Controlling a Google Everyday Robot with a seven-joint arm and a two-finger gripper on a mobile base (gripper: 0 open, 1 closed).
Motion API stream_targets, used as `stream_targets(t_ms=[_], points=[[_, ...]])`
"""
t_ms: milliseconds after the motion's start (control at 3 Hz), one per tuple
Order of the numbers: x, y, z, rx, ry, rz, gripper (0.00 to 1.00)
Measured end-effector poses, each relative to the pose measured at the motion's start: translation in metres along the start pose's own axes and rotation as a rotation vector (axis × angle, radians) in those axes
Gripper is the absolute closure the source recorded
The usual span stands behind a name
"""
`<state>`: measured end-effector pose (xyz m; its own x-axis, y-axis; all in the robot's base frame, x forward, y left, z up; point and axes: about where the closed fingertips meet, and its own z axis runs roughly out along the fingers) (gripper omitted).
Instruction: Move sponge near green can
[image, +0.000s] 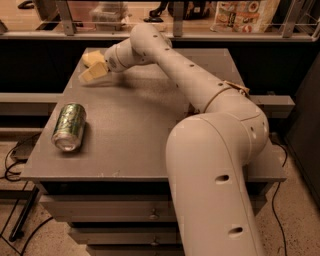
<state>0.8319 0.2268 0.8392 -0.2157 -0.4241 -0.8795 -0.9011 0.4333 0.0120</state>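
My claw (95, 67) hangs over the far left corner of the table (150, 125), and I cannot tell whether it is open, closed or gripping. The sponge (92, 58) shows as a pale yellow lump right at my claw. The green can (69, 126) lies on its side near the table's front left edge, well apart from it.

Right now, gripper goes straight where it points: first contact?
Probably the sponge, right at the gripper's tip by the table's far-left corner; depth unclear. The green can lies off that line.
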Motion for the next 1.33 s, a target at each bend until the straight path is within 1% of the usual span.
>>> stream_targets(t_ms=[333,667,1333], points=[[-0.0001,-0.0010,0.0128,-0.010,-0.008,0.017,0.17],[-0.0009,-0.0017,0.0196,-0.014,-0.014,0.025,0.39],[-0.0048,-0.0017,0.0176,-0.014,-0.015,0.025,0.87]])
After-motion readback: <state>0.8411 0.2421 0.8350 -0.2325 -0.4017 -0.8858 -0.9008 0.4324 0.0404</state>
